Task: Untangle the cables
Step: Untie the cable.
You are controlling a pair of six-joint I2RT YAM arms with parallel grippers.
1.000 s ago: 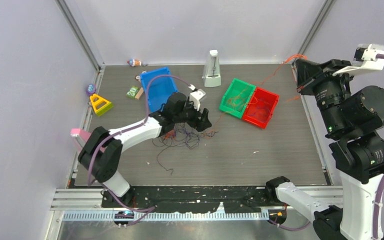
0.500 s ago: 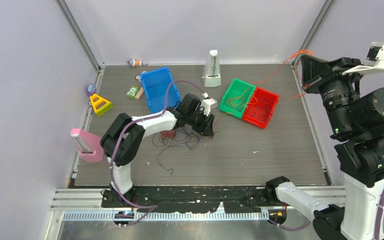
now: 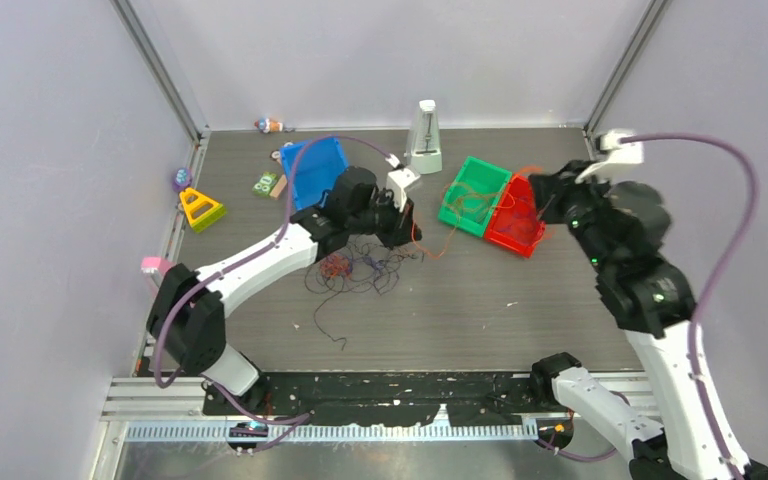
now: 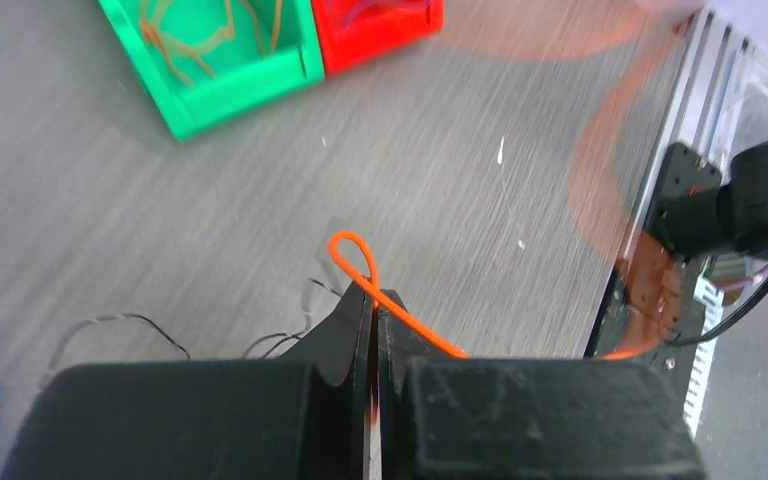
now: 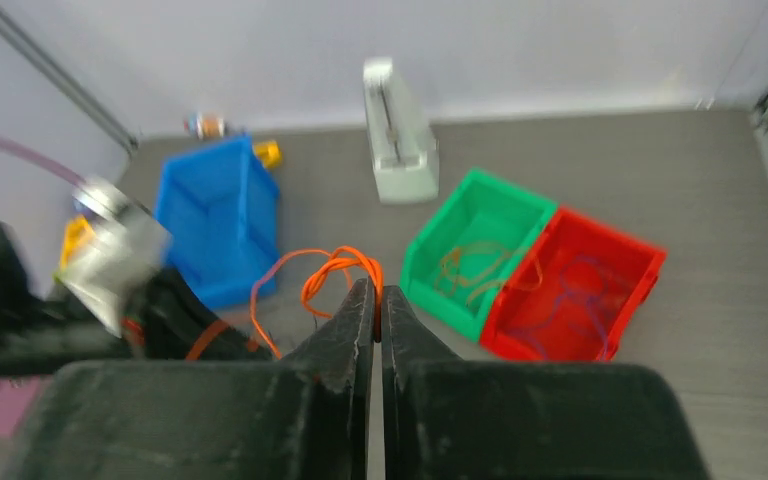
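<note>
The cables [image 3: 360, 270] lie as a loose dark and red tangle mid-table, with a small reddish knot [image 3: 335, 266] at its left. Just above the tangle is my left gripper [image 3: 407, 222], shut on one orange cable. In the left wrist view that cable's loop [image 4: 350, 255] pokes out past the closed tips of the left gripper [image 4: 375, 300]. My right gripper [image 3: 538, 205] hovers by the red bin. It is shut on orange cable, and loops [image 5: 330, 270] hang from the tips of the right gripper [image 5: 370, 290]. An orange strand [image 3: 430, 248] runs between the two grippers.
A green bin [image 3: 473, 192] and a red bin [image 3: 523, 215] holding sorted strands sit right of centre. A blue bin [image 3: 315, 175] is behind the left gripper, and a white metronome [image 3: 423, 138] stands at the back. Small toys [image 3: 200, 208] line the left edge.
My left gripper has closed on the orange cable and shifted slightly back. The right arm has swung down from high at the right to the red bin, still holding orange cable.
</note>
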